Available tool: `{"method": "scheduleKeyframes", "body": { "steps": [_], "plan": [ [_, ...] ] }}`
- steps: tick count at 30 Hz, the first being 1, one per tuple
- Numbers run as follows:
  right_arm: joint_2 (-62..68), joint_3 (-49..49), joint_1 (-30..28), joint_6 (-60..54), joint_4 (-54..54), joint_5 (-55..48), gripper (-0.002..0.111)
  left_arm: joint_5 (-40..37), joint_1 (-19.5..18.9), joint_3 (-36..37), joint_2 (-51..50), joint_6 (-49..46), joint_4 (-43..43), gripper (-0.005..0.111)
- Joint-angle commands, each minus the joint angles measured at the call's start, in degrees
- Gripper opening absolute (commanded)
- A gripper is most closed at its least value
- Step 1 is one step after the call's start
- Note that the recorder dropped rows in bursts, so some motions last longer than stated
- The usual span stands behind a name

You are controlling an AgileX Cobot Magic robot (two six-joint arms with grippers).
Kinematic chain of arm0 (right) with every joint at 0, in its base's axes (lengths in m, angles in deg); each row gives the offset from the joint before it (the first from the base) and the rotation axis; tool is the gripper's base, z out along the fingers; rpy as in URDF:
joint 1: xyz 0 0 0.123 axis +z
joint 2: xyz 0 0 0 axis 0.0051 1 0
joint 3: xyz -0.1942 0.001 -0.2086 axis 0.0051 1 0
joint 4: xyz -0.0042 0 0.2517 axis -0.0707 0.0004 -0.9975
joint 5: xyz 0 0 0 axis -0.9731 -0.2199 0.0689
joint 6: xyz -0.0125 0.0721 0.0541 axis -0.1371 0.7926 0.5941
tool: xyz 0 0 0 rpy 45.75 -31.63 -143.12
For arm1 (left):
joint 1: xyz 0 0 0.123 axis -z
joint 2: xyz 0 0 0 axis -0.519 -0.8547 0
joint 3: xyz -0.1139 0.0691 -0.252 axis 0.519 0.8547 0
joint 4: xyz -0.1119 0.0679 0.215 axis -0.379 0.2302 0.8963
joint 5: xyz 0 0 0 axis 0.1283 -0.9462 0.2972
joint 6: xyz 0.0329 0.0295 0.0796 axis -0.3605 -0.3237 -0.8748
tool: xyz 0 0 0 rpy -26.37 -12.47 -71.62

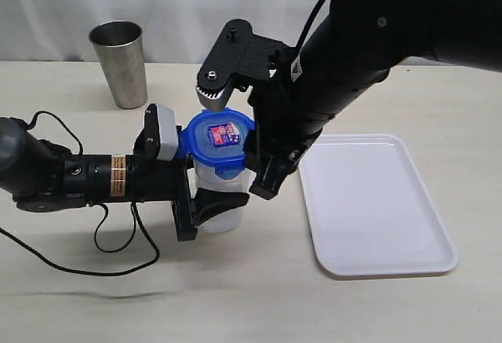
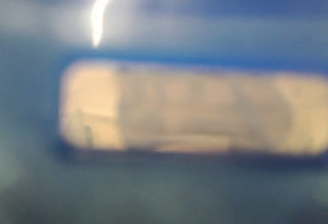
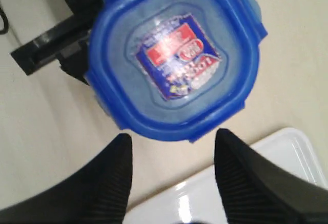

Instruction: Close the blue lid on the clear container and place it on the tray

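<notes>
**Lid on canister, right claw spread above it**

Exterior view: The left claw (image 1: pixel 200 174) reaches in flat along the counter (image 1: pixel 235 304) and pinches the clear container (image 1: pixel 226 224) at mid-body, most likely to keep the tall, narrow canister upright while the top is worked. The blue lid (image 1: pixel 220 143) sits on its mouth. It is a rounded square of glossy plastic with a red-and-white sticker. The right claw (image 1: pixel 235 143) hangs over the lid, spread and holding nothing. The tray (image 1: pixel 376 209), white, smooth and low-rimmed, lies at 3 o'clock of the container, apart from it. A steel tumbler (image 1: pixel 120 60) stands at 10 o'clock.

Left wrist view: All blur, a pale oblong within blue. Nothing of the grip can be read here.

Right wrist view: The blue lid (image 3: pixel 174 60) is seen from straight above, with flaps showing at its edges. I cannot tell whether they are snapped. The ribbed black fingertips (image 3: pixel 110 183) stand wide, clear of the lid. A tray (image 3: pixel 287 152) corner is visible.
</notes>
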Motion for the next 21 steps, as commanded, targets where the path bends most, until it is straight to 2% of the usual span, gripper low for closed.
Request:
{"method": "scheduleKeyframes", "body": {
  "steps": [1,7,13,18,21],
  "plan": [
    [-0.9,0.0,-1.0,-2.5,-1.2,-1.2,0.046,0.1,-0.6,0.3,1.7,-1.4,6.2,0.0],
    [-3.6,-2.2,-1.0,-8.5,-12.5,-4.4,0.046,0.6,-0.8,0.3,1.7,-18.9,11.7,0.0],
    [-1.3,-9.4,-1.0,-9.2,-17.2,-10.5,0.046,0.4,-0.8,0.3,1.7,-20.3,11.7,0.0],
    [6.2,-16.4,-1.0,-8.9,-16.3,-18.4,0.046,0.4,-0.8,0.3,1.7,-20.9,11.9,0.0],
    [11.7,-22.0,-1.0,-11.7,-12.0,-21.1,0.046,0.2,-0.8,0.3,1.7,-20.9,12.9,0.0]
  ]
}}
